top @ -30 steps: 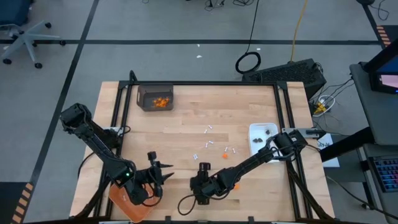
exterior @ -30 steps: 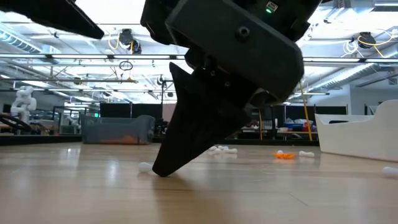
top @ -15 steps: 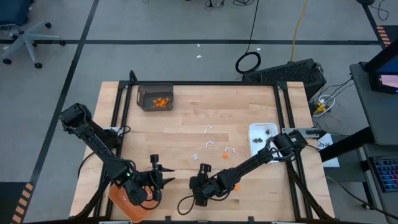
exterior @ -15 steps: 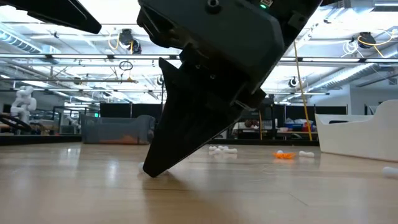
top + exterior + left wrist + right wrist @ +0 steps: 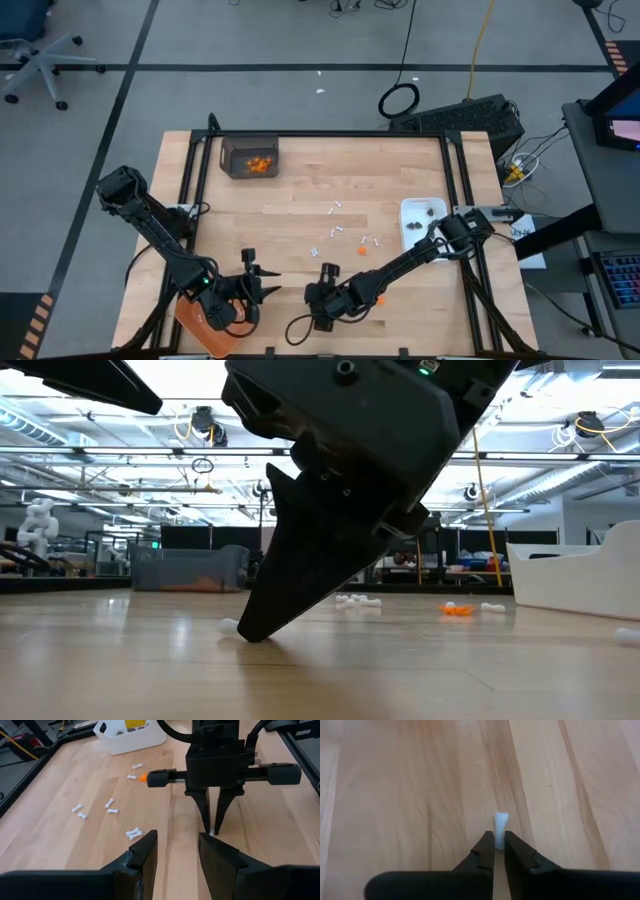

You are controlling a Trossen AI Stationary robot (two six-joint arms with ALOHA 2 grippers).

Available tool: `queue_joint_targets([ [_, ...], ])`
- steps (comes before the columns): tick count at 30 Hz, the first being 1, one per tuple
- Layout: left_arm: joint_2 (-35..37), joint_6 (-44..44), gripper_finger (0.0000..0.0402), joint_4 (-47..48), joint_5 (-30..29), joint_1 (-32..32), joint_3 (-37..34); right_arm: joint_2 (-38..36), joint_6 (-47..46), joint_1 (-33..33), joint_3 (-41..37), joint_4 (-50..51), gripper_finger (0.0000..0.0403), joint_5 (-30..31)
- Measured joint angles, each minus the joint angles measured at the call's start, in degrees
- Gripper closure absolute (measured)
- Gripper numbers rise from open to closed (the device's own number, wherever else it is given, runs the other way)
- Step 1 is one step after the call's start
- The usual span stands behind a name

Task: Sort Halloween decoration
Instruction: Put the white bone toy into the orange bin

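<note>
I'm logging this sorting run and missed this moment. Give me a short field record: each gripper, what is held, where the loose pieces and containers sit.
right gripper: down at the table's front middle, shut on a small white stick
left gripper: open, empty, low over the table, facing the right gripper
loose pieces: white sticks and two orange bits scattered mid-table
white dish: right edge, dark bits inside
dark bin: far left, orange bits inside
table: light wood

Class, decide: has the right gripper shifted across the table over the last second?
No: the right gripper stayed at nearly the same spot in the high view.
</note>
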State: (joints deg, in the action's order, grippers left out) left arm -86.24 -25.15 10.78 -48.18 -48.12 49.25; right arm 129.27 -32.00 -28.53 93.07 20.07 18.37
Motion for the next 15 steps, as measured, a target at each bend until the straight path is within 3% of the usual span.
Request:
queue_joint_targets([
  [15,0.00,0.00,0.0261,-0.04,0.04,0.00,0.00,-5.18,8.58,-0.01,-0.21,-0.12,0.0402,-0.70],
])
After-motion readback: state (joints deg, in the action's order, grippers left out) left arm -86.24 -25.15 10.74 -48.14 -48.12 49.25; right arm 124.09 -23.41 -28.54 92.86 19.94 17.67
